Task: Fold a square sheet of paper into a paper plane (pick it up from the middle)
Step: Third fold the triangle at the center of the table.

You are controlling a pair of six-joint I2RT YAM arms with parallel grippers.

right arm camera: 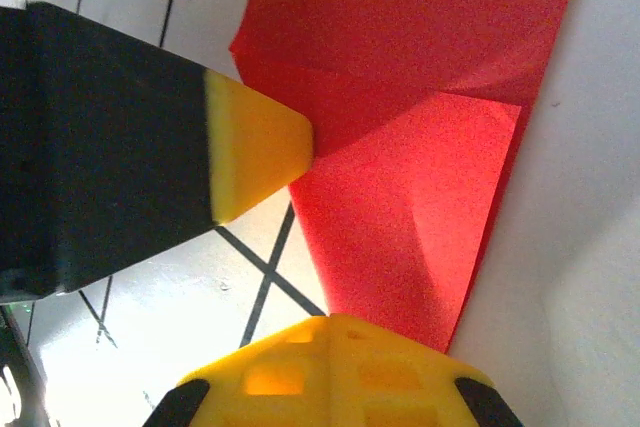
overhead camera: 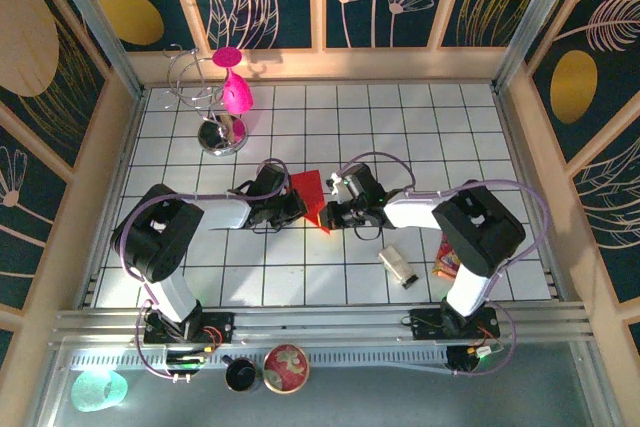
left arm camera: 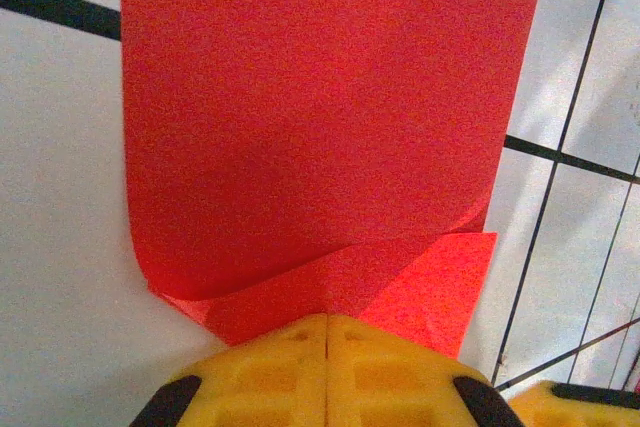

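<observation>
From above, the red paper [overhead camera: 309, 195] sits near the middle of the bench [overhead camera: 400, 137], partly folded and raised off the tiles between the two arms. The left gripper [overhead camera: 296, 210] meets it from the left and the right gripper [overhead camera: 330, 214] from the right. The fingertips are too small here to judge how they grip. A magenta goblet [overhead camera: 237, 93] hangs on a wire stand [overhead camera: 205, 97] near the far left corner. A snack packet [overhead camera: 447, 259] lies near the right edge at the front, beside the right arm. Just left of it lies a small silvery object [overhead camera: 398, 265], possibly a box. A black cup [overhead camera: 240, 375] and a red dish [overhead camera: 285, 367] sit in front of the rail at the near edge.

In the left wrist view, the left gripper [left arm camera: 327, 325] is clenched, its yellow fingers [left arm camera: 270, 377] pressed together along one seam, grasping the near edge of the red paper [left arm camera: 320, 127]. The sheet runs away from the fingers over the white bench [left arm camera: 60, 197]. Its upper layer curls over a brighter folded flap at the lower right.

In the right wrist view, the right gripper [right arm camera: 330, 325] is also clenched, pinching the narrow near end of the red paper [right arm camera: 420, 97]. A lit triangular flap stands out on the sheet. The left gripper [right arm camera: 285, 142] comes in from the left, its yellow tip touching a crease, above the bench [right arm camera: 590, 247].
</observation>
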